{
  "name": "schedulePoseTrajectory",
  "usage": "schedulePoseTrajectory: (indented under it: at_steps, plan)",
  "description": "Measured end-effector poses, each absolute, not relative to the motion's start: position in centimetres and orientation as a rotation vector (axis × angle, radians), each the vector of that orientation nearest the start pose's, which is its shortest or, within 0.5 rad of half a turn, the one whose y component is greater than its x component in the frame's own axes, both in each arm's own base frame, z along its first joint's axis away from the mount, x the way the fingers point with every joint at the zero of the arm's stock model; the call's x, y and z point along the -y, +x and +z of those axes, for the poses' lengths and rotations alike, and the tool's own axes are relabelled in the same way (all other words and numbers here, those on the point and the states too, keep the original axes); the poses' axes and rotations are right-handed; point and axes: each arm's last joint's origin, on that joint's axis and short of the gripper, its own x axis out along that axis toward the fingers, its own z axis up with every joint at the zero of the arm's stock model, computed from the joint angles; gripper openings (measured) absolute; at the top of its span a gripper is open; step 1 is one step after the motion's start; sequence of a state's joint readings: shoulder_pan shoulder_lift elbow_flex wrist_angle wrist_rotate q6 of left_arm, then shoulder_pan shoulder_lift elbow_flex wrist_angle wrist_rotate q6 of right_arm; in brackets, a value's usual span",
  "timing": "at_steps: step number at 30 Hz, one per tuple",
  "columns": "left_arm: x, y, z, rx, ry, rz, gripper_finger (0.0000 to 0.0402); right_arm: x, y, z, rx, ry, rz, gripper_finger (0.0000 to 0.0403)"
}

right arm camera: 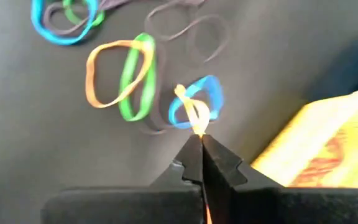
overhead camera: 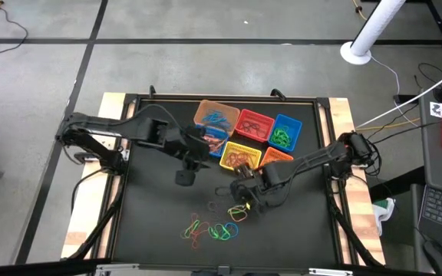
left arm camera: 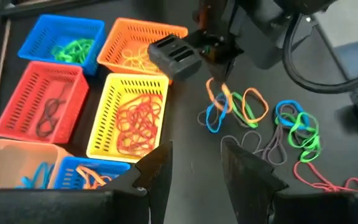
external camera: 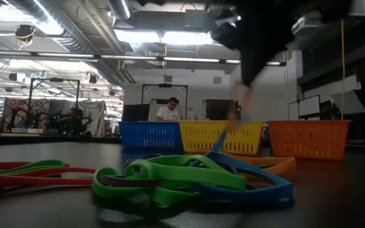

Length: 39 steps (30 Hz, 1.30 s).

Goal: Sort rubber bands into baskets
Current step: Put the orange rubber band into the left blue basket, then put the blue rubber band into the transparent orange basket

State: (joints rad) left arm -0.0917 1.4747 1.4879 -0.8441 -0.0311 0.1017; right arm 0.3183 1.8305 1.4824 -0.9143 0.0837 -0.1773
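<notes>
Loose rubber bands [overhead camera: 213,228] in green, blue, orange and red lie on the black table near its front edge. My right gripper [right arm camera: 201,144] hangs above them, shut on an orange band [right arm camera: 190,107] with a blue band [right arm camera: 199,99] tangled in it. In the left wrist view the same gripper [left arm camera: 219,59] shows with those bands [left arm camera: 219,102] dangling below. My left gripper [left arm camera: 197,168] hovers open with nothing between its fingers, between the baskets [overhead camera: 244,134] and the pile. Six baskets stand together at the far middle of the table. My right gripper pinches the orange band at its upper end [right arm camera: 198,128] between the tips of its two fingers, which point steeply down from above. The band hangs slack below the fingers, and the blue band hangs looped with it. Whether their lower ends clear the table I cannot tell.
In the left wrist view, the blue basket [left arm camera: 61,40] holds green bands, the orange one [left arm camera: 138,46] pale bands, the red one [left arm camera: 42,99] dark bands, the yellow one [left arm camera: 132,115] red bands. Dark bands [left arm camera: 272,149] lie flat by the pile. A person sits in the room beyond.
</notes>
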Motion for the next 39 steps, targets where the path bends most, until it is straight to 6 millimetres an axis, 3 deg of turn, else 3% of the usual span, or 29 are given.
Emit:
schedulePoseTrajectory:
  at_steps: [7,14,20,28,32,39]
  plan:
    - [2.4,27.0,37.4,-0.869,0.077,-0.068,0.0136,-8.7,37.3,28.2,-1.068,-0.523,0.269,0.0001]
    - [2.2,24.7,37.3,-1.002,-0.026,-0.008,0.0137,-4.5,39.4,29.6,-0.928,-0.577,0.168,0.0001]
    - [2.2,24.8,36.6,-1.057,-0.072,0.023,0.0137,0.4,41.3,28.5,-0.901,-0.550,0.068,0.0001]
    - [2.8,25.2,36.3,-1.066,-0.062,0.006,0.0136,5.8,42.8,24.8,-0.977,-0.470,-0.004,0.0004]
    - [3.1,25.2,36.3,-1.060,-0.058,-0.004,0.0136,7.0,43.4,23.5,-0.988,-0.458,-0.024,0.0026]
    - [3.1,25.5,36.2,-1.050,-0.055,-0.007,0.0136,7.2,43.7,22.6,-1.018,-0.476,-0.055,0.0115]
